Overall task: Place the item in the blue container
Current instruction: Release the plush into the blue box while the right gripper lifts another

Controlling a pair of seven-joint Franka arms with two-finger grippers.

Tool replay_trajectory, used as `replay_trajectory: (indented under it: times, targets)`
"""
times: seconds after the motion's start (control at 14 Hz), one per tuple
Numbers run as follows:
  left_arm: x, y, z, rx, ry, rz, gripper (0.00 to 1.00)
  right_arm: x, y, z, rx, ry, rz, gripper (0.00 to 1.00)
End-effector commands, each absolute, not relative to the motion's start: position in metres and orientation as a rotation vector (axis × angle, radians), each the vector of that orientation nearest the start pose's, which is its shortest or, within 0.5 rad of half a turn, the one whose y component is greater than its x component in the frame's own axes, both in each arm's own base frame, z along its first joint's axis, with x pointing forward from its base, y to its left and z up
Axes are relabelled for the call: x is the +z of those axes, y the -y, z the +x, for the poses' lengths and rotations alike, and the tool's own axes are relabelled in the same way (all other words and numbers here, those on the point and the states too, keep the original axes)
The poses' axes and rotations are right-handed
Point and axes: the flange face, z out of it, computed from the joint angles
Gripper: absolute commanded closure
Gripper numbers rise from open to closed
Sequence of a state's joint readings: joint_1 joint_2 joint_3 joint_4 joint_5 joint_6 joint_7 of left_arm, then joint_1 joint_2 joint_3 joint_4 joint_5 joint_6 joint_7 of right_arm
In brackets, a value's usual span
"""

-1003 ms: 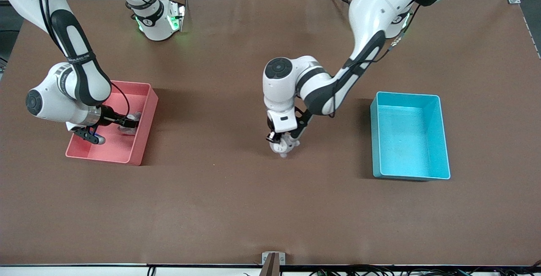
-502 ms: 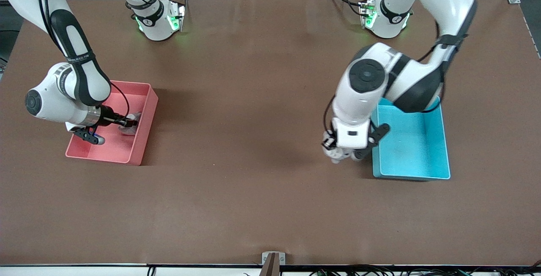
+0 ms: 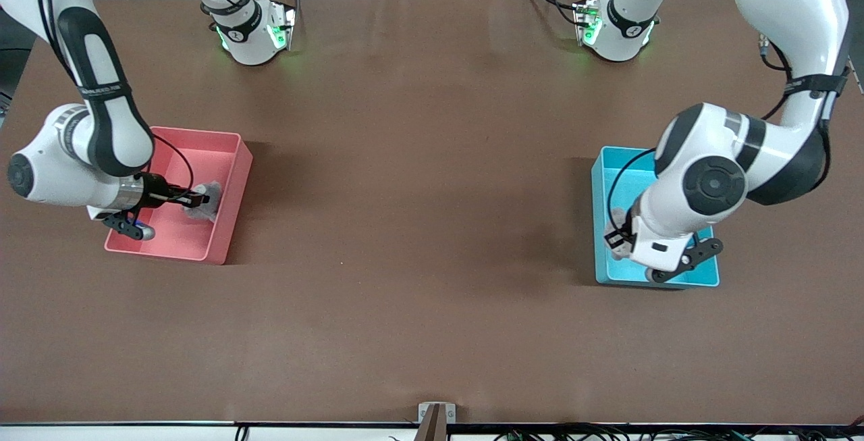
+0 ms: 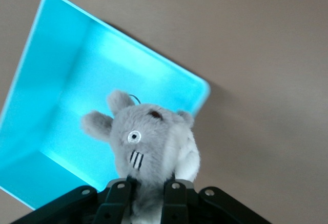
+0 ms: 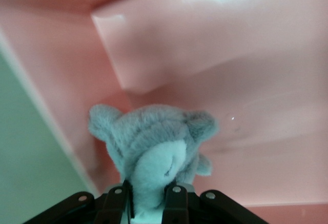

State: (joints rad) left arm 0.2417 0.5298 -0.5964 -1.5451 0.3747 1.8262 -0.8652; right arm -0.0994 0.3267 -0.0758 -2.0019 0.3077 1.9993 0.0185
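Observation:
In the left wrist view, my left gripper (image 4: 147, 187) is shut on a grey plush toy (image 4: 148, 142) with a white belly. It hangs over the light blue container (image 4: 66, 80), which holds nothing. Seen from the front, the left gripper (image 3: 658, 262) is over the corner of the blue container (image 3: 600, 218) nearest the front camera, and the wrist hides part of the toy. My right gripper (image 3: 192, 198) is inside the pink bin (image 3: 223, 140), shut on a second grey plush toy (image 3: 208, 206). The right wrist view shows that toy (image 5: 154, 142) between the fingers of the right gripper (image 5: 148, 189).
The pink bin (image 5: 246, 80) stands at the right arm's end of the brown table (image 3: 418, 225), the blue container at the left arm's end. Both arm bases stand along the table edge farthest from the front camera.
My left arm has carried its plush toy from the middle of the table to above the blue container. My right gripper has closed on its toy inside the pink bin.

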Motion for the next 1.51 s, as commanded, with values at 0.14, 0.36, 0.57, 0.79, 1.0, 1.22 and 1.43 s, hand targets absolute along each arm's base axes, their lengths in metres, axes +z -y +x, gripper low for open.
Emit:
replay_trajectory:
  times: [0.14, 0.36, 0.57, 0.79, 1.0, 1.22, 1.43]
  targets:
    - [0.328, 0.105, 0.653, 0.228, 0.588, -2.903, 0.61, 0.389, 0.076, 0.6, 0.565, -0.582, -2.869, 1.0]
    - [0.313, 0.099, 0.646, 0.229, 0.539, -2.858, 0.29, 0.415, 0.004, 0.603, 0.643, -0.731, -2.855, 1.0]
    - [0.317, 0.088, 0.647, 0.228, 0.561, -2.85, 0.0, 0.426, -0.1, 0.598, 0.662, -0.912, -2.792, 1.0]
    - [0.338, 0.103, 0.644, 0.2, 0.578, -2.867, 0.0, 0.426, -0.217, 0.588, 0.521, -1.081, -2.789, 1.0]
    - [0.352, 0.141, 0.636, 0.223, 0.593, -2.93, 0.0, 0.393, -0.342, 0.564, 0.352, -1.25, -2.729, 1.0]
    - [0.344, 0.183, 0.629, 0.226, 0.623, -2.947, 0.0, 0.333, -0.435, 0.533, 0.204, -1.352, -2.68, 1.0]
    - [0.329, 0.243, 0.615, 0.205, 0.76, -2.942, 0.0, 0.281, -0.481, 0.514, 0.114, -1.407, -2.691, 1.0]
